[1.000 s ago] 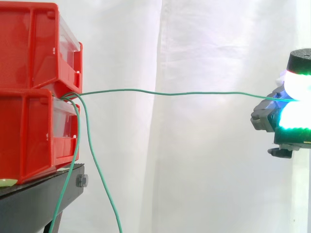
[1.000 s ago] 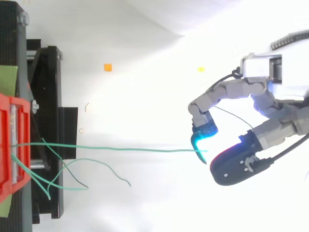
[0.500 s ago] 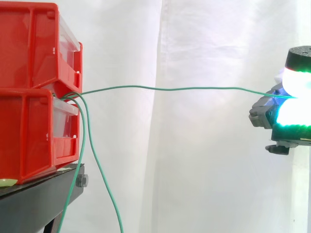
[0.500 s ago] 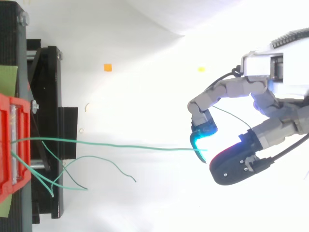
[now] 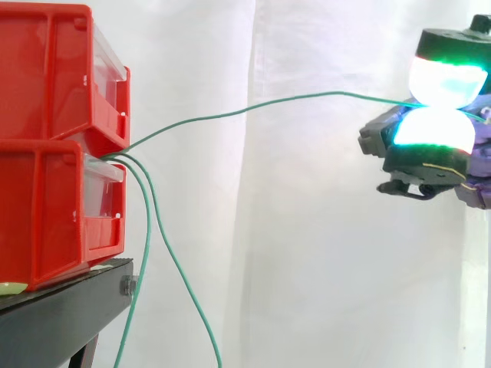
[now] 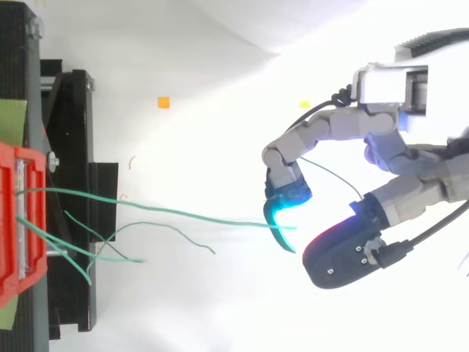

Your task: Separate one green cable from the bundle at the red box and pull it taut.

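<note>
Pinching green cable (image 5: 253, 108), hand (image 6: 341, 253); loose cables (image 5: 148, 230) hang off red bins (image 5: 46, 207).

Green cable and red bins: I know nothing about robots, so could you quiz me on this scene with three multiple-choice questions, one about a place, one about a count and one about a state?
1. Where does the green cable held by the hand leave the red bins?
A. Where the upper and lower bin meet
B. Over the top of the upper bin
C. From beneath the lower bin

2. How many red bins are stacked on the black stand?
A. One
B. Four
C. Two

3. What is the hand doing?
A. Hanging open, clear of the cable
B. Pinching the cable between its glowing pads
C. Curled up, holding nothing

Answers:
1 A: in the side view the cable starts at the seam between the two bins.
2 C: one bin sits on another.
3 B: the cable runs in between the two pressed pads.
</note>
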Available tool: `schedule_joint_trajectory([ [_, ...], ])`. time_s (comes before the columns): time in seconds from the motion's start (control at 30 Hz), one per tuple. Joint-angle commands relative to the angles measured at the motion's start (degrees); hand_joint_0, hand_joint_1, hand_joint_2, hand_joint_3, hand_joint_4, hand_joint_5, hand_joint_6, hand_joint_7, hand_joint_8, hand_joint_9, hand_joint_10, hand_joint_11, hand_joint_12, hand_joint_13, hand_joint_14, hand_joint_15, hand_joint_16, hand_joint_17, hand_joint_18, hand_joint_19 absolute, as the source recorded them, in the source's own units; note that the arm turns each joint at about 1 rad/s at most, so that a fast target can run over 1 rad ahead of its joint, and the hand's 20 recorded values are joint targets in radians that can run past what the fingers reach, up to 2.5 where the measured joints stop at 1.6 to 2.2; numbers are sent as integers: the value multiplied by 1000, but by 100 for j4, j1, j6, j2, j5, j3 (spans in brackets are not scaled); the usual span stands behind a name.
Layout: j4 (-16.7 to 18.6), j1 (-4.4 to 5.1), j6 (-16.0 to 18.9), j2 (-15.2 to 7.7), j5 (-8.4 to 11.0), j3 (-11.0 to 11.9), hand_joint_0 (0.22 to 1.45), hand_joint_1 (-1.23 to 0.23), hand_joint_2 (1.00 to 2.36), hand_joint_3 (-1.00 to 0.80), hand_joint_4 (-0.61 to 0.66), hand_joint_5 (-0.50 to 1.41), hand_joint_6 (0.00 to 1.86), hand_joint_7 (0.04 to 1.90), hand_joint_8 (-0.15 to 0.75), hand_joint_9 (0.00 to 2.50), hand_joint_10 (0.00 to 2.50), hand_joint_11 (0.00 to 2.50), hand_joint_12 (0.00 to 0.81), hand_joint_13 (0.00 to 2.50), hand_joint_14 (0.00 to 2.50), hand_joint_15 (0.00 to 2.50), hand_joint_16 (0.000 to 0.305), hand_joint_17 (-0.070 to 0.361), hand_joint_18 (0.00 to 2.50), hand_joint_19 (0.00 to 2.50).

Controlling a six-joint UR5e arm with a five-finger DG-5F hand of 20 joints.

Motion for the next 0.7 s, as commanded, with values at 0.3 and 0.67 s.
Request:
schedule_joint_trajectory([
  [0.3,164,1,0,1,0,0,720,-671,1021,-220,144,128,501,1473,34,2500,1933,1038,145,1963,2500,744,45,102,1871,1375],
  [0.67,164,-8,0,1,0,0,719,-671,1021,-220,144,128,501,1473,35,2500,1933,1056,137,1963,2500,722,45,102,1857,1361],
])
